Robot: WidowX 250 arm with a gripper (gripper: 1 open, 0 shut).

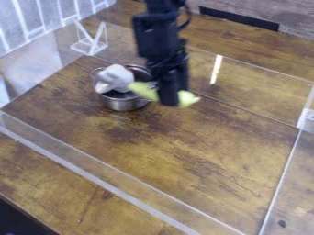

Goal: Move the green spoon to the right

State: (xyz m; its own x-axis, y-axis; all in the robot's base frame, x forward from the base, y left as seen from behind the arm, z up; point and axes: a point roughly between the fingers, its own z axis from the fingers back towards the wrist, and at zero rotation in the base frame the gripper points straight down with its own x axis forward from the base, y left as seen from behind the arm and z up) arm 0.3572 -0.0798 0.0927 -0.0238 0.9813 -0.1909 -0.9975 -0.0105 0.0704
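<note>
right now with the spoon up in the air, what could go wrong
The fingers hold the green spoon by its handle, lifted off the wooden table. Its other end hangs close above the steel bowl with the white object, so it might clip them. The spoon sticks out sideways from the grip and could swivel or slip.
</note>
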